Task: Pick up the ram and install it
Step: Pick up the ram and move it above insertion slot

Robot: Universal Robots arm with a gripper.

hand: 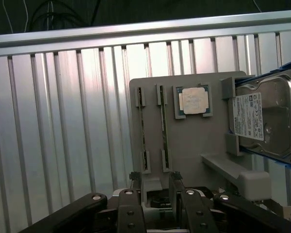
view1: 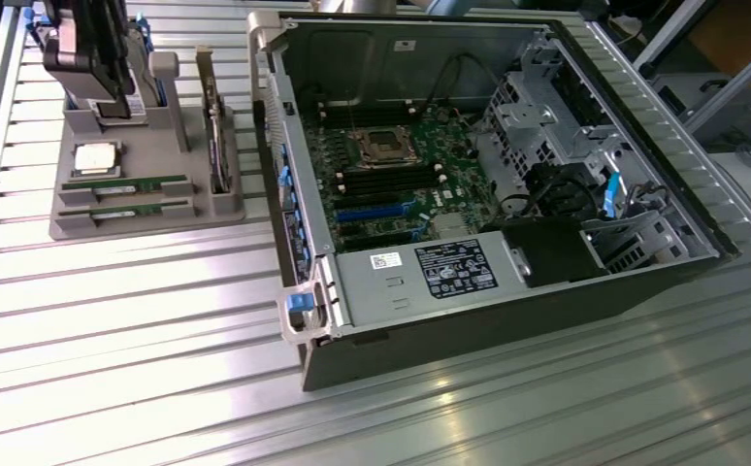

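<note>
Two alike green ram sticks lie side by side in slots of the grey parts tray: one ram nearer the processor and a second ram at the tray's front. In the wrist view both show edge-on, the first ram and the second ram. My gripper hangs high over the tray's far end, well apart from the sticks. The gripper stands open, and nothing sits between its fingers.
On the tray also sit a square silver processor, an upright card with a metal bracket and a hard drive. The open computer case lies at the exterior view's right, motherboard exposed. Ribbed aluminium table all around.
</note>
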